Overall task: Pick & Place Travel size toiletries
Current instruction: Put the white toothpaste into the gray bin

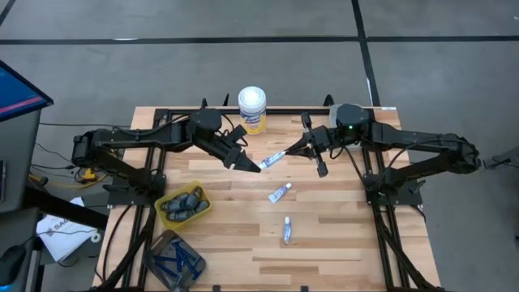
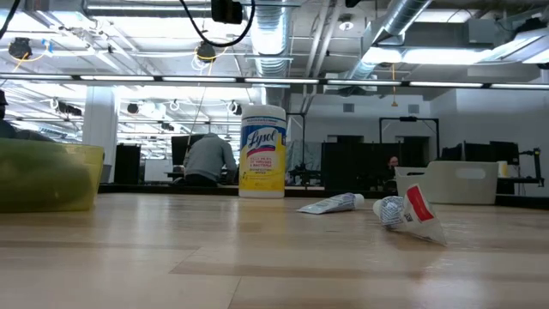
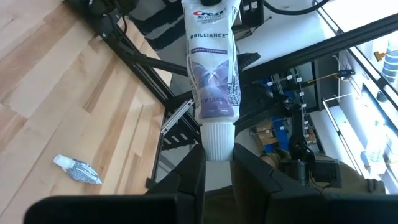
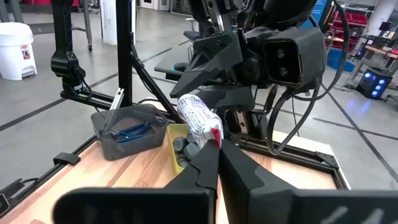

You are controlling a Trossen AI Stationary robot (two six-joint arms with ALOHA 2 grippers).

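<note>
While raised between both arms, toothpaste tube [image 1: 272, 159] clamped by left gripper [image 1: 253, 166] and right gripper [image 1: 290, 151].

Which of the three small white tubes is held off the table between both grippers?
The tube nearest the Lysol canister, gripped by the left gripper and right gripper; the other two tubes lie free on the table.

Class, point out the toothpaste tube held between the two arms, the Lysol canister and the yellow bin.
toothpaste tube [image 1: 272, 159], high view, middle of its body
Lysol canister [image 2: 263, 151], low view, its label
yellow bin [image 1: 173, 199], high view, its rim
</note>
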